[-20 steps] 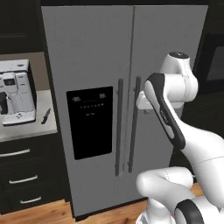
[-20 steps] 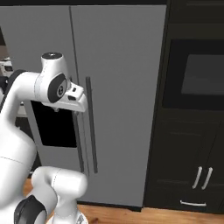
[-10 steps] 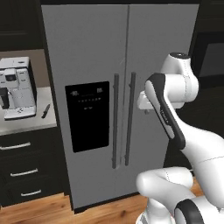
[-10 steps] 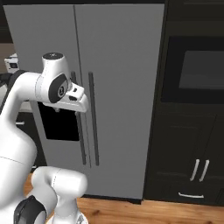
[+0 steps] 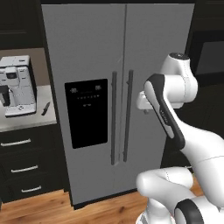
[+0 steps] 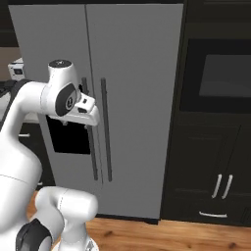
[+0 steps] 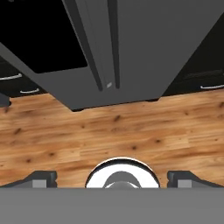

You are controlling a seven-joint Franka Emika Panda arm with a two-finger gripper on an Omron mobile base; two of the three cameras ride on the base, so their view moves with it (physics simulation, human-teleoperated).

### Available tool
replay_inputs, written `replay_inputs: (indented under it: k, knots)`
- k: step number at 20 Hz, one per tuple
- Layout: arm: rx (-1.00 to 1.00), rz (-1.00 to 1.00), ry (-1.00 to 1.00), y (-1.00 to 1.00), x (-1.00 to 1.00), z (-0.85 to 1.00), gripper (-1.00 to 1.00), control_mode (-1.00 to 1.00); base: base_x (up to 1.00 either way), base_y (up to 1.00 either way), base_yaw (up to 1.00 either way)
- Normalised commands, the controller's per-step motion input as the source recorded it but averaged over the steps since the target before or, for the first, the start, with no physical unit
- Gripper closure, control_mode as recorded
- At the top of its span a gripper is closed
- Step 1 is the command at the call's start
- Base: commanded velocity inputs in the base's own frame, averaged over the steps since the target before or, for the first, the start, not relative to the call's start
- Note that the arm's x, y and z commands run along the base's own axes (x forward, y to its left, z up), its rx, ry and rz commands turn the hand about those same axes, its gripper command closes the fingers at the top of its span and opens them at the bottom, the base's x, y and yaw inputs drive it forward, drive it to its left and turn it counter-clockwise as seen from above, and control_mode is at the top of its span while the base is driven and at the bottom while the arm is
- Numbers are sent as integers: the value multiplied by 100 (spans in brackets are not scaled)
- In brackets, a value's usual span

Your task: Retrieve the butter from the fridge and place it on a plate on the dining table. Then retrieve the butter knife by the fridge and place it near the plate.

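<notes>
On the far left, a white and black coffee machine point(image 5: 17, 85) stands on a pale counter point(image 5: 30, 121) above dark drawers point(image 5: 26, 166) with silver handles. Just to the right of the machine, the butter knife point(image 5: 45, 108) lies flat on that counter near its right edge, close beside the fridge. It is small, slim and dark all over, lying at a slight slant.

Next comes the fridge point(image 5: 96, 65), tall, grey and side by side, both doors closed. Its left door carries a black dispenser panel point(image 5: 86, 113). Two long vertical grey handles point(image 5: 120, 117) run down either side of the middle seam. It stands on a wooden floor point(image 7: 113, 131).

In front of the right door, the white arm bends at chest height, with the end effector point(image 7: 112, 178) turned downward toward the floor. In the hand view, its two dark fingertips point(image 7: 41, 178) sit wide apart at the lower corners, spread with nothing between them, looking down past the bottom of the fridge doors.

To the right of the fridge stand black cabinets point(image 6: 215, 147) with a built-in oven point(image 6: 223, 76) and silver handles lower down.
</notes>
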Motion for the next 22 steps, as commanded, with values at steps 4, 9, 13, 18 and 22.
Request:
replay_inputs:
  k: [4,9,13,18,22]
  knots:
    - [1,7,-3,-11,56,-11,-100,-100,0,0,0]
    - [-3,9,-13,-9,61,-13,-100,-100,0,0,0]
    - [-17,12,-13,0,67,-38,-100,-100,0,0,0]
    - [-6,5,-10,0,48,-16,-100,-100,0,0,0]
    - [1,2,-2,1,33,-16,-100,-100,0,0,0]
